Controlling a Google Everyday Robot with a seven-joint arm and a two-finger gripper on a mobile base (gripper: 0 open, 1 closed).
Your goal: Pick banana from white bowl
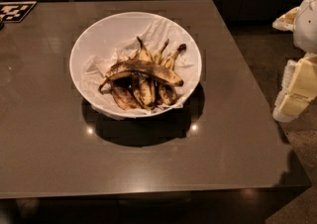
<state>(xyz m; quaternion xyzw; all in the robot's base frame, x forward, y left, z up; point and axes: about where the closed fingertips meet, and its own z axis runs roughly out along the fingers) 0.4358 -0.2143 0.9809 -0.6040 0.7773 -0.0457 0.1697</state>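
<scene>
The white bowl (84, 52), lined with crumpled white paper, stands on the brown table a little left of centre. The banana (143, 69), long, curved and heavily blotched brown-black, lies across the top of the pile, its thin dark stem pointing left. Shorter blackened bananas (143, 91) lie under and behind it. My gripper (297, 86), cream and white, hangs off the table's right edge, well right of the bowl and apart from it.
The brown table (148, 158) has its front edge near the bottom of the view and its right edge by my arm. A black-and-white marker tag (15, 11) lies at the far left corner. Dark cabinets stand behind the table.
</scene>
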